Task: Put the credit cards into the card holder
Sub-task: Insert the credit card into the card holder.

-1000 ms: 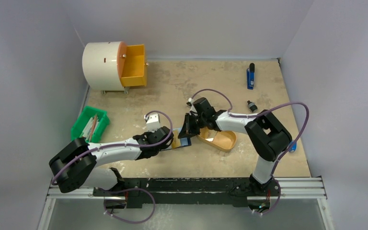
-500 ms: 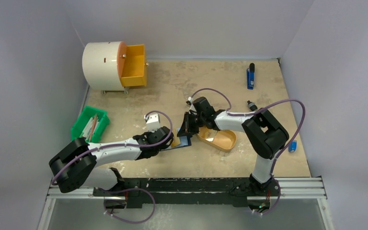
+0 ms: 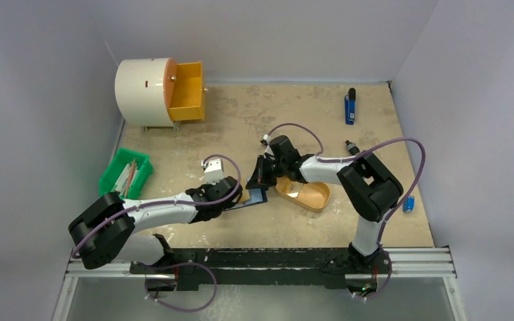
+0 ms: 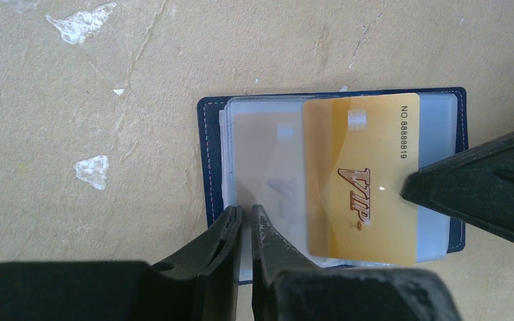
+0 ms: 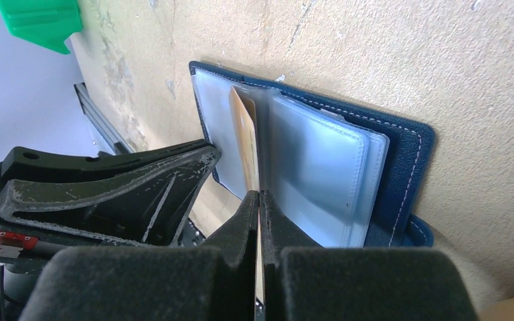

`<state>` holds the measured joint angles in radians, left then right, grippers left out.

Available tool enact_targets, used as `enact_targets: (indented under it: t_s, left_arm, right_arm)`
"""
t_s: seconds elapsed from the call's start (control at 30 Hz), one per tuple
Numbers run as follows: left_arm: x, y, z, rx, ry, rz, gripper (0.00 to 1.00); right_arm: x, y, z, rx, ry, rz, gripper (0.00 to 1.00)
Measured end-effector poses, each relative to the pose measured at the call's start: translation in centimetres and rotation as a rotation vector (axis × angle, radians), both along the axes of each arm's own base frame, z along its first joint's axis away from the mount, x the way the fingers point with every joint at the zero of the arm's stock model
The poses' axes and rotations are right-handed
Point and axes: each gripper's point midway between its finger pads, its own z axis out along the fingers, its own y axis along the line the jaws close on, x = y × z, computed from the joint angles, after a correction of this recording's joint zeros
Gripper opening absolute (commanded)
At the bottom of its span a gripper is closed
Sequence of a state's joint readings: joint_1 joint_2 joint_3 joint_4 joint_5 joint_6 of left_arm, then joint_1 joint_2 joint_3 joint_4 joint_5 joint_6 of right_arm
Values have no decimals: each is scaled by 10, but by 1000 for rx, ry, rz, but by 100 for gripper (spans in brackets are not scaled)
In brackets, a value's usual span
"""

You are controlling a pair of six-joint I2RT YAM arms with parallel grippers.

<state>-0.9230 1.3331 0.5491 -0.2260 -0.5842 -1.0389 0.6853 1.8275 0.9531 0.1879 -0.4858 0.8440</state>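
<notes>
Between the arms on the bench, the open card holder lay nipped at one edge by the left pincer. Opposite, the right pincer clamped a gold credit card lying across its sleeves.

A white drum with an open orange drawer is standing at the table's far-left corner. A green bin holding long sticks is sitting at the left edge. A blue pen-like item is lying near the far-right corner. A small black item is lying nearer the middle. An orange oval tray is resting toward the near edge.
</notes>
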Motion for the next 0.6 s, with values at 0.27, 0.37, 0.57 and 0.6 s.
enact_targets:
  t_s: [0.27, 0.37, 0.57, 0.6]
  left_arm:
    - [-1, 0, 2, -4, -1, 0, 11]
    - [-2, 1, 2, 0, 3, -1, 11]
    - [-3, 3, 2, 4, 6, -1, 12]
    - [-3, 3, 3, 4, 6, -1, 13]
  right_arm:
    - [-6, 2, -13, -31, 23, 29, 0]
    - [-9, 5, -16, -38, 25, 42, 0]
    - [-9, 11, -10, -34, 19, 54, 0]
    - [-9, 11, -10, -34, 18, 55, 0]
